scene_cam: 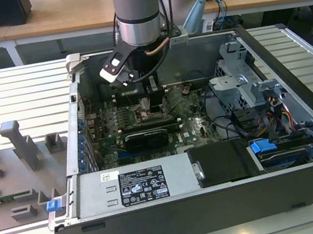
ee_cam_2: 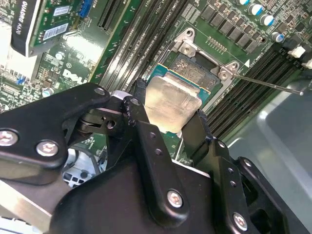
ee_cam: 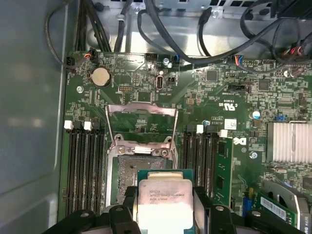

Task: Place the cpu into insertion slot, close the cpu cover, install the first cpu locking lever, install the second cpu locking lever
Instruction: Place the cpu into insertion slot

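Note:
My gripper (ee_cam: 165,196) is shut on the cpu (ee_cam: 165,202), a flat square chip with a pale silver face, held by its edges between two black fingers (ee_cam: 127,195). The cpu hangs just over one edge of the insertion slot (ee_cam: 130,171), a dark square socket with a silvery rim on the green motherboard. The cpu cover (ee_cam: 141,110), a thin metal frame, stands swung open beyond the socket. In the second wrist view the cpu (ee_cam_2: 171,103) sits tilted at the socket (ee_cam_2: 196,68), and a thin lever rod (ee_cam_2: 268,84) sticks out sideways. In the exterior view the gripper (scene_cam: 151,103) is low inside the case.
Long black memory slots (ee_cam: 85,165) flank the socket on both sides. A coin battery (ee_cam: 101,76), a finned heatsink (ee_cam: 290,141) and cables (ee_cam: 161,24) lie around it. The case holds a black card (scene_cam: 145,138), a power supply (scene_cam: 135,184) and a drive cage (scene_cam: 241,84).

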Robot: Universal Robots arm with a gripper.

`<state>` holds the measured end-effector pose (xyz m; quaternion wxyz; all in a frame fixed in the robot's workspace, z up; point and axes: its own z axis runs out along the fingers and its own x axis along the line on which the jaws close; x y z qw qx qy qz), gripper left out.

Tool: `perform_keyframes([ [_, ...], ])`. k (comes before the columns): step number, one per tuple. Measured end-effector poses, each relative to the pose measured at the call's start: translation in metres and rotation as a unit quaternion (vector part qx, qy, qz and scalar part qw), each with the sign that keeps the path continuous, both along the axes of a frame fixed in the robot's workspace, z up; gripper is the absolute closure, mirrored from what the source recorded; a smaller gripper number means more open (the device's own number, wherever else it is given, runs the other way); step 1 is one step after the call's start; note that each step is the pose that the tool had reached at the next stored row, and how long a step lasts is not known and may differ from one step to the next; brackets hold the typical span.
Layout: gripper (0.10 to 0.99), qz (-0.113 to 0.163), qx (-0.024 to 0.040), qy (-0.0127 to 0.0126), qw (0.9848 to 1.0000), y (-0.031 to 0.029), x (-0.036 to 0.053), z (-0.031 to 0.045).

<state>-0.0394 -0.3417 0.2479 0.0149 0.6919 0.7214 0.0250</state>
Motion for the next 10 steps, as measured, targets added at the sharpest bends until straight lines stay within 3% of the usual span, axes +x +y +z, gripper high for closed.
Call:
perform_keyframes([
  [6,0.545,0.000,0.0000,0.0000,1.0000,0.0001,-0.0002,-0.0024],
  [10,0.545,0.000,0.0000,0.0000,1.0000,0.0003,-0.0002,-0.0079],
])
